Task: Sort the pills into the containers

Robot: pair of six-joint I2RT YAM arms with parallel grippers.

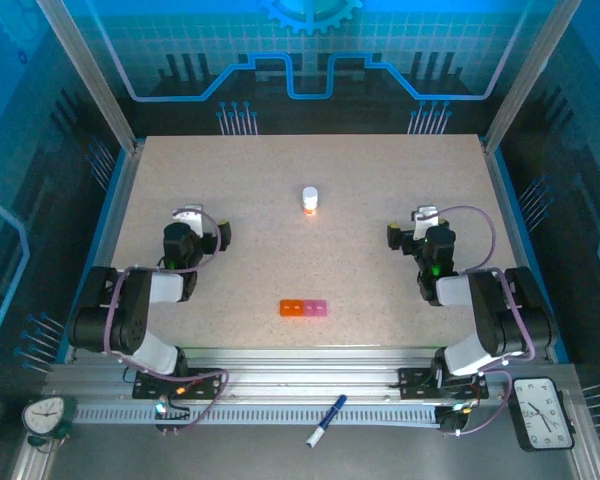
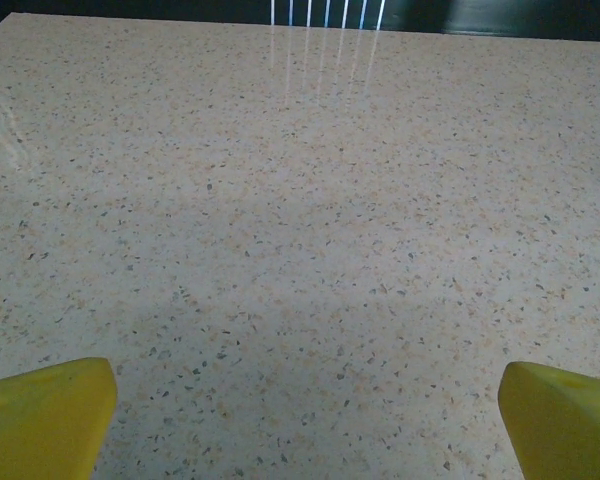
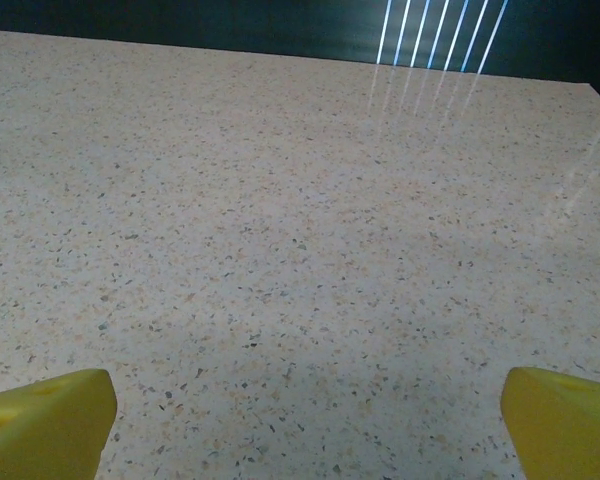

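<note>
We are holding two claws over the speckled counter (image 1: 300, 160): the left claw (image 1: 190, 214) and the right claw (image 1: 423, 214), each with two yellow fingers (image 2: 40, 415) spread wide apart and gripping nothing. One strip of containers (image 1: 303, 309), half orange and half pink, is lying near the counter's near edge, between our arms. One white-capped bottle (image 1: 310, 199) is standing well beyond it. On the front rail, one pen (image 1: 325, 420) is lying between the left clock (image 1: 45, 415) and the right clock (image 1: 545, 412).

containers (image 1: 304, 309) at front middle of table (image 1: 230, 180), bottle (image 1: 310, 199) behind them, well apart
</note>
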